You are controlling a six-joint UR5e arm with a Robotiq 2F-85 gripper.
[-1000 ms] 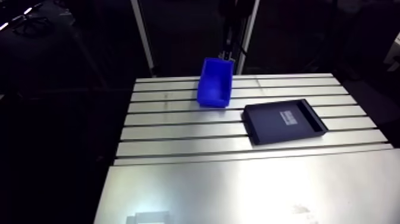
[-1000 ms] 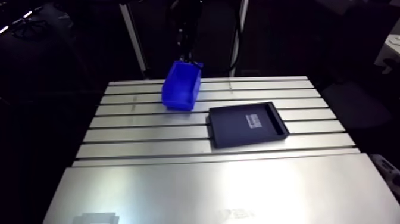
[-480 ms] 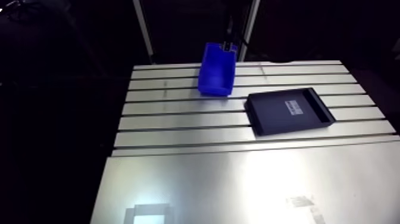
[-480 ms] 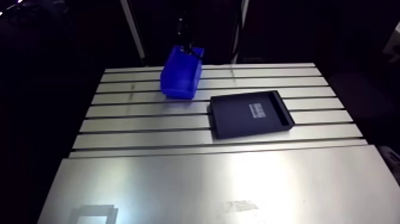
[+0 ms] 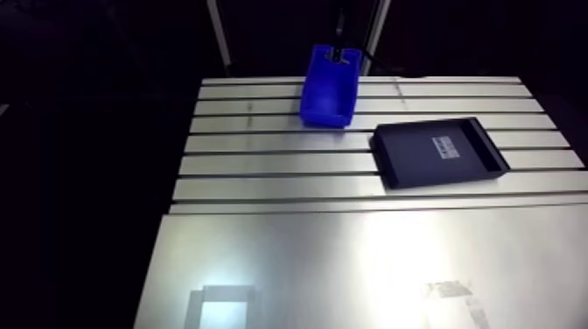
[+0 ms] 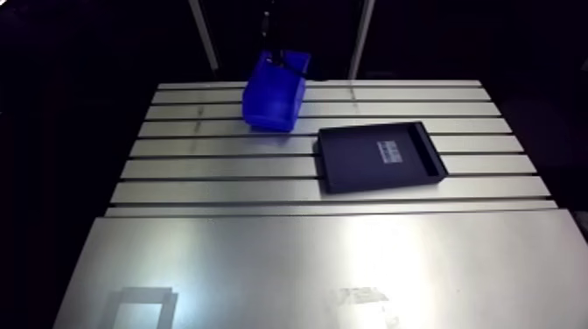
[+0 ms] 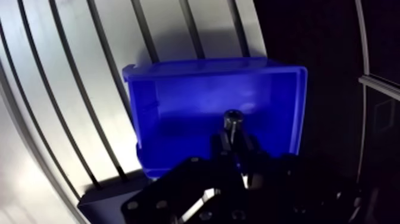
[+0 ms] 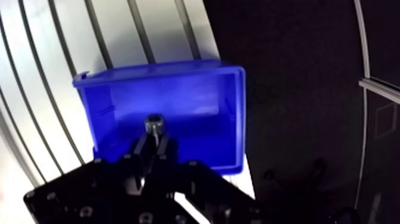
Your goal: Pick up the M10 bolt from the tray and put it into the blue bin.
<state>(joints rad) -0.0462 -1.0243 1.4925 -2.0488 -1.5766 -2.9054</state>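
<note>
I'm gripping the M10 bolt (image 7: pixel 231 121) in the closed pincer (image 7: pixel 236 143) above the blue bin (image 7: pixel 178 98), seemingly near its middle.

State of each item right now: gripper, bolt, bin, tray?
Blue plastic bin: upright on the slotted aluminium table, looks empty.
Dark metal M10 bolt: held above the bin, not yet dropped.
Two-finger Robotiq gripper: shut on the bolt.
Black rectangular tray: flat on the table, no bolt in it.
</note>
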